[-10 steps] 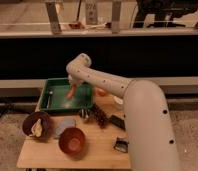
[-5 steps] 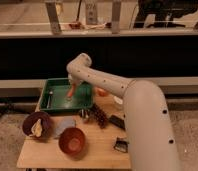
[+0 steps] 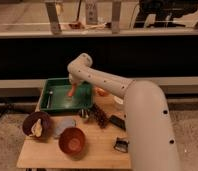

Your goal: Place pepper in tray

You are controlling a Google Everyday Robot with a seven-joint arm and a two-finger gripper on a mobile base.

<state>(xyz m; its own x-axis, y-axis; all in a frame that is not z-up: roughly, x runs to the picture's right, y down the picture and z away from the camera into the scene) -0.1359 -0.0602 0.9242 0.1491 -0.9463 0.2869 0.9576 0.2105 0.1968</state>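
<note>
Currently at the placing step. The gripper [image 3: 72,85] hangs over the tray [image 3: 56,98] on the table [image 3: 99,145], jaws opening to release the pepper [image 3: 72,92], which points down just above the tray floor. Next, I judge: finish opening, lift clear.

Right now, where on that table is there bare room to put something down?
In the tray, left of the pepper at the gripper; on the tabletop between the empty bowl and black clip. It is crowded just before the tray.
</note>
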